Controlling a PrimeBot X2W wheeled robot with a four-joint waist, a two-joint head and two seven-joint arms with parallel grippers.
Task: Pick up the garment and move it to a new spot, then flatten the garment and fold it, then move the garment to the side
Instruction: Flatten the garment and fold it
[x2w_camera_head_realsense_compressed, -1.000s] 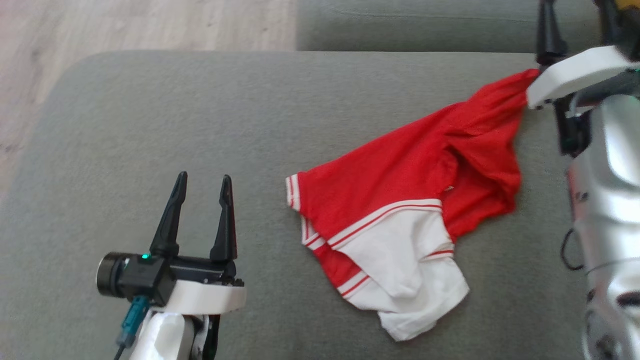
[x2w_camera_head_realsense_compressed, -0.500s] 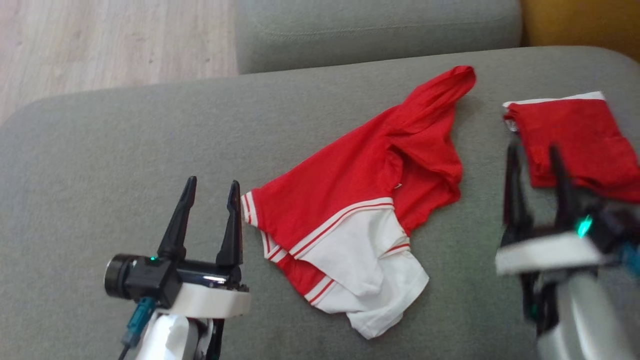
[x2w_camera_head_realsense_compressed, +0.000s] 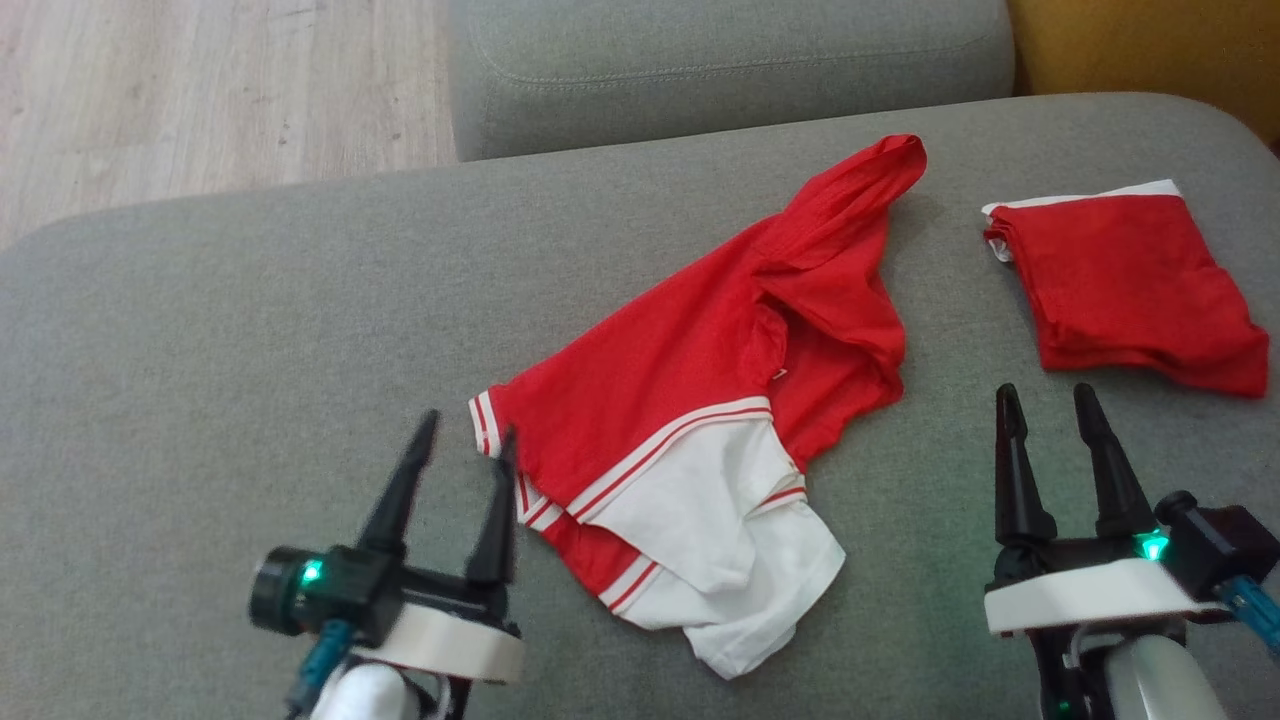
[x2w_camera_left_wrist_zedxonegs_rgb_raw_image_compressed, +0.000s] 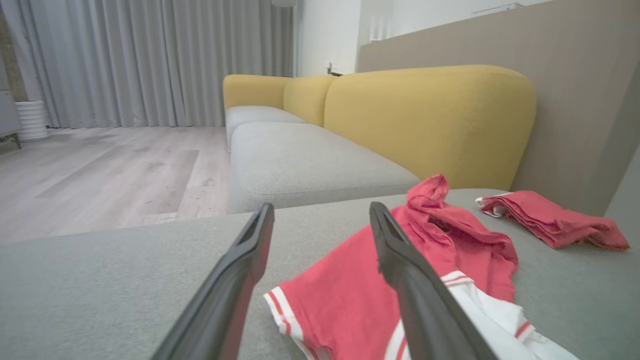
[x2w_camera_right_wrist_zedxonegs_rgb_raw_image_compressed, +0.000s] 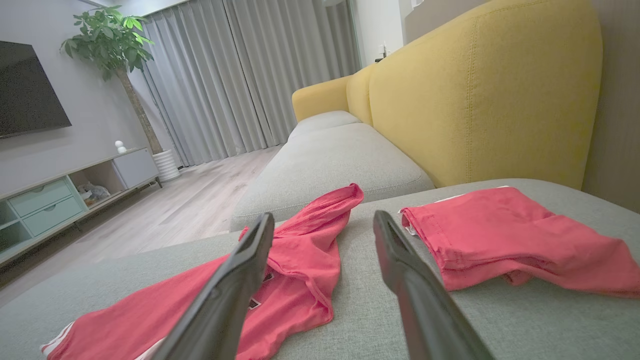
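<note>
Garment (x2w_camera_head_realsense_compressed: 690, 440) crumpled on sofa (x2w_camera_head_realsense_compressed: 200, 350), lower layers hidden | folded red cloth (x2w_camera_head_realsense_compressed: 1120, 280) nearby | left gripper (x2w_camera_head_realsense_compressed: 470, 428), right gripper (x2w_camera_head_realsense_compressed: 1044, 392) wide, empty

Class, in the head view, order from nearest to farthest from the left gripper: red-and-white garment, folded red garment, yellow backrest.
1. Red-and-white garment, right beside the left gripper.
2. Folded red garment, far right.
3. Yellow backrest, top right corner.

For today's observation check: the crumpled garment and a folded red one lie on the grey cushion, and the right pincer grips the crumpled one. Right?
No. In the head view the right pincer stands open, apart from the crumpled garment, gripping nothing. The rest holds.
</note>
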